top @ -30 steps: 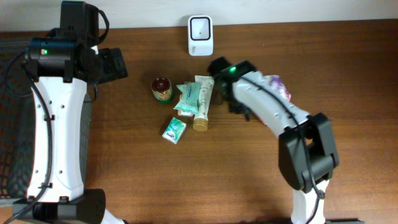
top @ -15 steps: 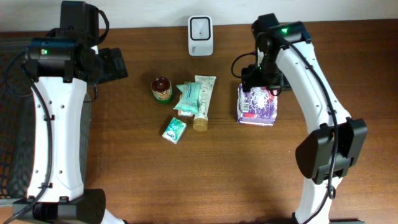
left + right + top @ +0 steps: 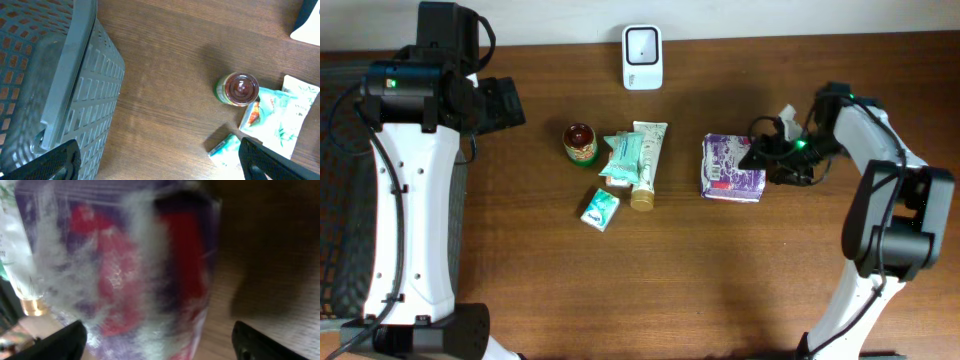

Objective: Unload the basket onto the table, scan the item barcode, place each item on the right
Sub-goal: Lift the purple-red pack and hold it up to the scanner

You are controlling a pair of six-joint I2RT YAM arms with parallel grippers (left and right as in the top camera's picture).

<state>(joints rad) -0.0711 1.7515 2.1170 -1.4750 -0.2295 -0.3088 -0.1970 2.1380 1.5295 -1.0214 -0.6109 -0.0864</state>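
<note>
Purple packet (image 3: pixel 730 168) lies released, right claw (image 3: pixel 770 163) now wide beside it; left claw (image 3: pixel 505 103) stays wide.

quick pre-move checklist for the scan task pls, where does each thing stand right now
1. right end effector open: ok, fingers spread wide in the wrist view.
2. purple package lying flat, not gripped: ok.
3. barcode scanner unobstructed: ok.
4. barcode on the package facing up: cannot tell, print is too small overhead and the wrist view is blurred.
5. left end effector open, holding nothing: ok.
6. jar and tube apart from the package: ok.
</note>
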